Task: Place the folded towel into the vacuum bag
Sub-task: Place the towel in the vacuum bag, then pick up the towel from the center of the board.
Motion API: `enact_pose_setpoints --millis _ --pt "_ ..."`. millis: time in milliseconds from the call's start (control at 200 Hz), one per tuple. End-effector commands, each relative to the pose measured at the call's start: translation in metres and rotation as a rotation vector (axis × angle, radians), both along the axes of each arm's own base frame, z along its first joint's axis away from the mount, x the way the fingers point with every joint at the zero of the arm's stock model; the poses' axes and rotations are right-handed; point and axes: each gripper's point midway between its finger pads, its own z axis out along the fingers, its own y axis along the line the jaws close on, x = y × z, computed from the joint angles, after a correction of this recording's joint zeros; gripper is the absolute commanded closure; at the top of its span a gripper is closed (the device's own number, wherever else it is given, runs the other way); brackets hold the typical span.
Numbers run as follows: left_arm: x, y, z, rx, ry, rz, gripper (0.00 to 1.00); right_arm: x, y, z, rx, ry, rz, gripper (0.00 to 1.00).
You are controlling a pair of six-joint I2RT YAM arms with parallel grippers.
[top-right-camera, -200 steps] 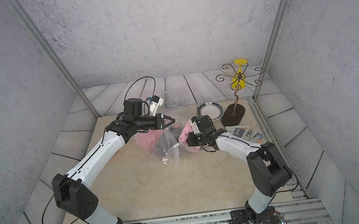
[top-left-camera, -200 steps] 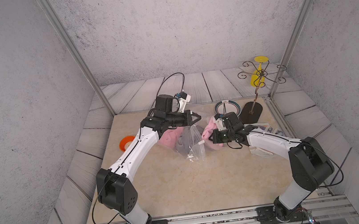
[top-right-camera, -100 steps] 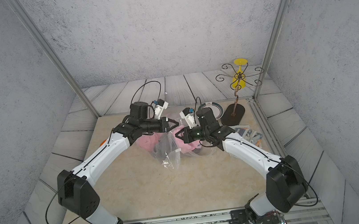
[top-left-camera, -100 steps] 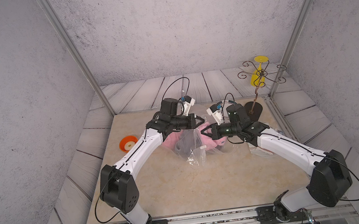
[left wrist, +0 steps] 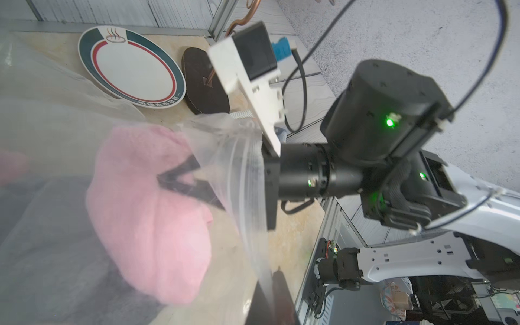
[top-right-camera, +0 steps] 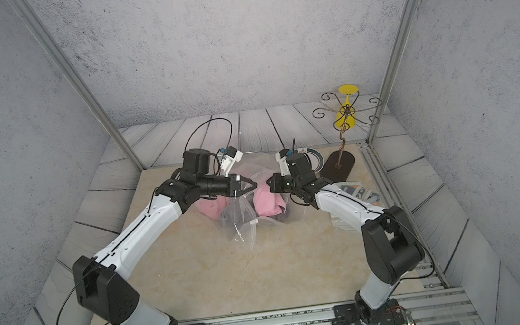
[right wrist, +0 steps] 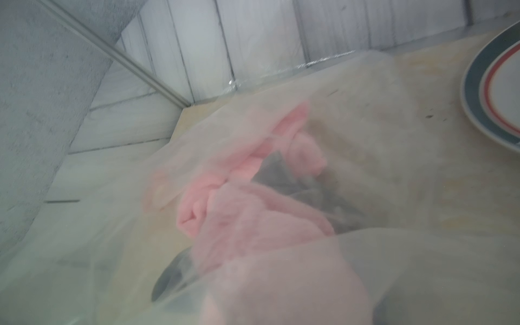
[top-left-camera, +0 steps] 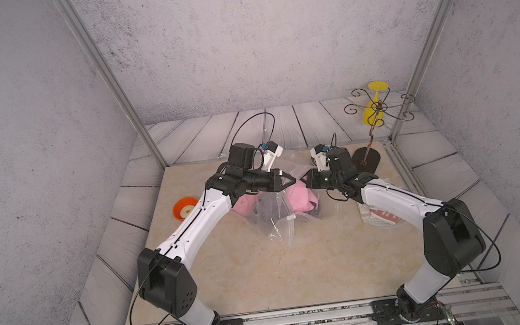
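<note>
L gripper point(top-left-camera: 292, 180) jaws pinching vacuum bag point(top-left-camera: 276, 227) edge, pink towel point(top-left-camera: 296, 196) inside bag, L wrist cam alone shows R gripper point(left wrist: 159, 178) thru film, jaws' state unclear

1. Vacuum bag point(right wrist: 365, 92): hazy clear film, draped close before the end effector.
2. Pink towel point(right wrist: 253, 225): bunched, seen through the film, directly ahead.
3. Plate point(right wrist: 471, 90): teal-and-red rim, off to one side.

Bare tabletop point(top-left-camera: 265, 270) in front of the vacuum bag point(top-left-camera: 280, 231); plate point(left wrist: 132, 67) and wire stand point(top-left-camera: 366, 160) behind, orange lid point(top-left-camera: 185, 208) alongside.
</note>
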Motion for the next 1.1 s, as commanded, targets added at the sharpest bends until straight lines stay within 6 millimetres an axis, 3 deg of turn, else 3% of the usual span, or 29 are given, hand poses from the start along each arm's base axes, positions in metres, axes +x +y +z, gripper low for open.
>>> enact_pose_setpoints --millis 0,55,160,390,505,576,666,731,831,956,1096 --pt "-0.018 0.005 0.003 -0.011 -0.013 -0.048 1.0 0.024 -0.003 0.026 0.046 -0.074 -0.07 0.57" --pt "-0.012 0.003 -0.005 -0.007 0.003 -0.02 1.0 0.018 0.001 0.024 0.054 -0.053 -0.037 0.43" --pt "0.006 0.0 -0.017 -0.013 0.035 0.051 1.0 0.002 -0.008 0.025 0.046 -0.041 -0.045 0.32" --pt "0.05 -0.003 -0.053 0.047 0.1 0.218 1.0 -0.044 -0.054 0.044 -0.051 -0.051 -0.145 0.26" --pt "0.057 -0.005 -0.071 0.071 0.137 0.238 1.0 -0.059 -0.083 0.049 -0.097 -0.037 -0.218 0.24" --pt "0.057 -0.007 -0.078 0.078 0.148 0.233 1.0 -0.062 -0.113 0.045 -0.146 -0.001 -0.319 0.23" --pt "0.053 -0.008 -0.08 0.083 0.15 0.226 1.0 -0.062 -0.172 0.03 -0.23 0.092 -0.542 0.19" --pt "0.052 -0.007 -0.08 0.084 0.146 0.226 1.0 -0.064 -0.215 0.008 -0.289 0.2 -0.685 0.18" --pt "0.049 -0.007 -0.078 0.08 0.141 0.225 1.0 -0.069 -0.264 -0.026 -0.381 0.345 -0.811 0.17" --pt "0.047 -0.005 -0.075 0.077 0.133 0.221 1.0 -0.075 -0.301 -0.054 -0.479 0.443 -0.902 0.17" --pt "0.045 -0.006 -0.073 0.068 0.131 0.214 1.0 -0.084 -0.323 -0.078 -0.502 0.529 -0.967 0.16"
